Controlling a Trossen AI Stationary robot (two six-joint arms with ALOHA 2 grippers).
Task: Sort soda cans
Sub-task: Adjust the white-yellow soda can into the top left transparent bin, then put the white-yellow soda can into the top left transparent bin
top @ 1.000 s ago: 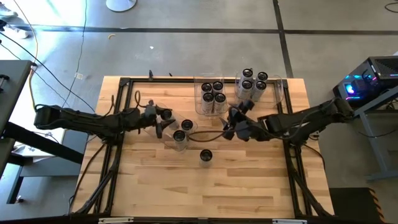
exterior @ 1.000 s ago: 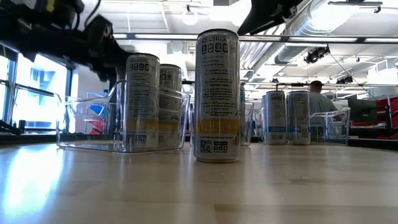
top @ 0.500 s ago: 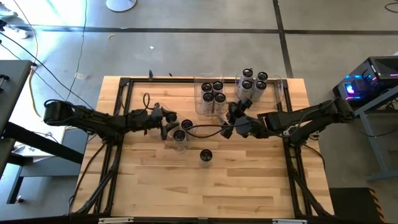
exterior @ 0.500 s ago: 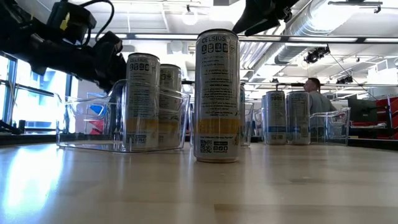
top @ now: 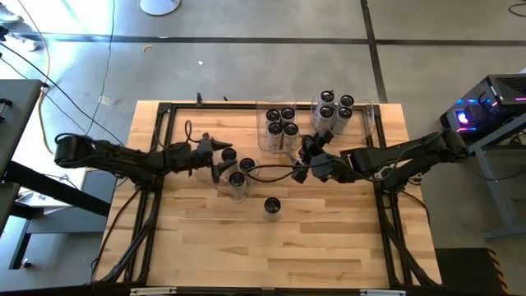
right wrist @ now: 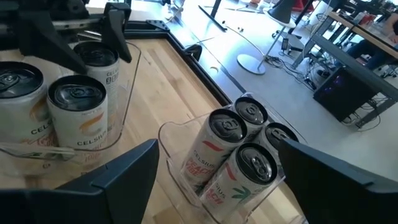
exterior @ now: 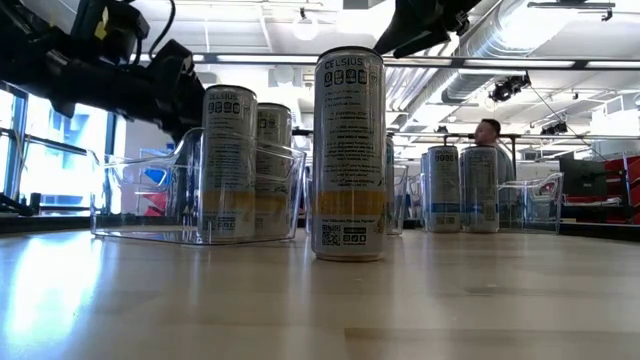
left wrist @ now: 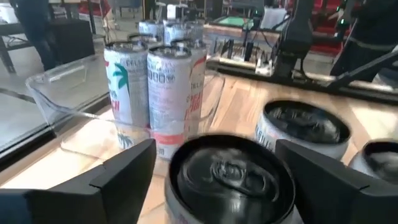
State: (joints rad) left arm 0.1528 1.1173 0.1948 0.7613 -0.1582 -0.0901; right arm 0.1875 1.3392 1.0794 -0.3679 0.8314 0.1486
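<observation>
A pale wooden desk (top: 329, 247) with a black frame carries everything. Nearest stands a lone soda can (top: 272, 207), its label reading CELSIUS in the low view. Behind it to the left, a clear bin (exterior: 150, 215) holds three more cans (top: 237, 182); the left gripper (top: 215, 156) hovers just above one of them, jaws open and empty. The right gripper (top: 306, 160) hangs mid-desk, jaws open, gripping nothing. At the far edge two clear bins each hold four cans: the middle bin (top: 262, 136) and the right bin (top: 368, 115). Beyond lies grey concrete floor (top: 246, 66); the low view shows ceiling ducts (exterior: 520, 40) and a standing person (exterior: 490, 135).
</observation>
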